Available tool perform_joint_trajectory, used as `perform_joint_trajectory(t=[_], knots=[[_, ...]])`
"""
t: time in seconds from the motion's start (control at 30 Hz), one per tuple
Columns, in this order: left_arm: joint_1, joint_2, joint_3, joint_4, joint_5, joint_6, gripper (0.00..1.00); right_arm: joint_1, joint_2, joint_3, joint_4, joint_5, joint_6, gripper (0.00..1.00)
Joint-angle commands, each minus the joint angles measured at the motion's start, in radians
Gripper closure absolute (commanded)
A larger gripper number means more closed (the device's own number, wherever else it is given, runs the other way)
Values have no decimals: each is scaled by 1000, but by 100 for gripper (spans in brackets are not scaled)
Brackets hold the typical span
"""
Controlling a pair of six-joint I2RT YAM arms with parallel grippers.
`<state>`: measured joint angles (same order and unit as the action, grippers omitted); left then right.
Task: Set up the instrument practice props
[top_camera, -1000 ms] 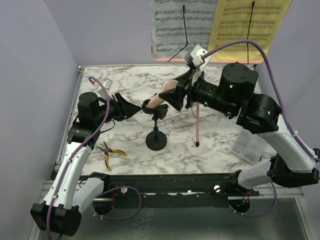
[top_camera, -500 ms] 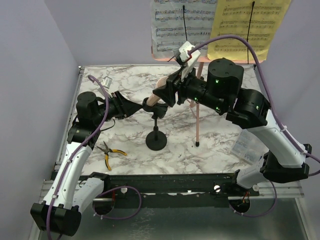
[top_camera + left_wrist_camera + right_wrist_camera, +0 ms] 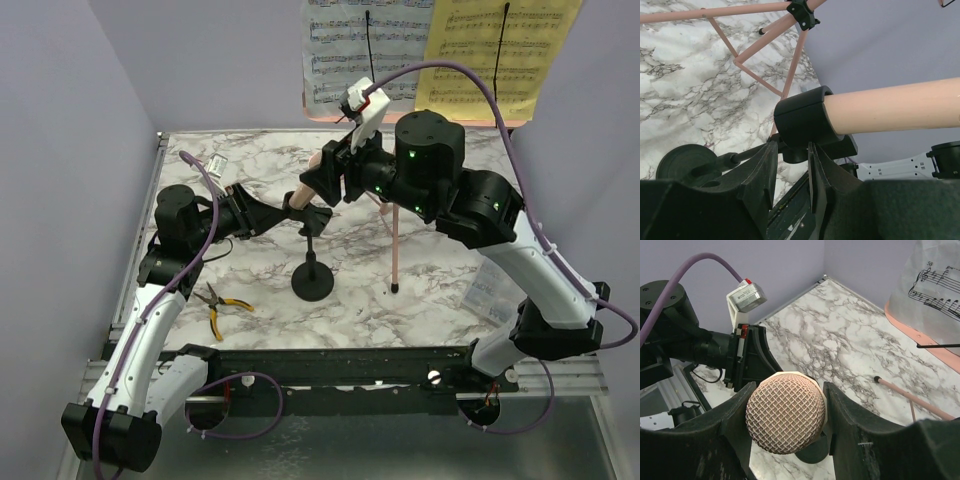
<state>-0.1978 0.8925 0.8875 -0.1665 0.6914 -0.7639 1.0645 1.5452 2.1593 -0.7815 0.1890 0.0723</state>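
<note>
Two grippers, both busy, so here's what you've got. From the top camera, your right gripper (image 3: 325, 178) is clamped on the fat end of the beige microphone (image 3: 301, 195). Its smooth shaft slants down-left into the clip on the black mic stand (image 3: 313, 282), which stands upright on its round base on the marble table (image 3: 250, 165). Your left gripper (image 3: 277, 209) sits right at that clip from the other side. The thin pink pole (image 3: 396, 245) stands just right of the stand. A white page (image 3: 340, 50) and a yellow page (image 3: 500, 50) hang side by side at the back, on the pink desk (image 3: 330, 117). Yellow-handled pliers (image 3: 222, 303) lie front-left and a clear plastic box (image 3: 493, 292) sits front-right. On the left wrist cam your fingers are narrowed right down, pinching the black joint under the clip, which is a matte black cuff wrapped round the beige tube. Skinny pink tripod legs (image 3: 757, 47) splay over the marble behind it. On the right wrist cam both fingers press against the sides of the rounded, woven mesh head (image 3: 785, 412), so it's held snug.
</note>
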Motion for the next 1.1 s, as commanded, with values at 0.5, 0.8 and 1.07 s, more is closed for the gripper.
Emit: perform_joint_trajectory(t=[0.5,0.8,1.07], knots=[[-5,-45,15,27,65,17,64,-15,68,52,-138,-94,-63,73],[-5,-104,75,16,16,36,64,-14,47,-30,66,-80,-25,64],[-6,-110,152,44,12,110,49,-14,90,37,48,-76,-19,60]])
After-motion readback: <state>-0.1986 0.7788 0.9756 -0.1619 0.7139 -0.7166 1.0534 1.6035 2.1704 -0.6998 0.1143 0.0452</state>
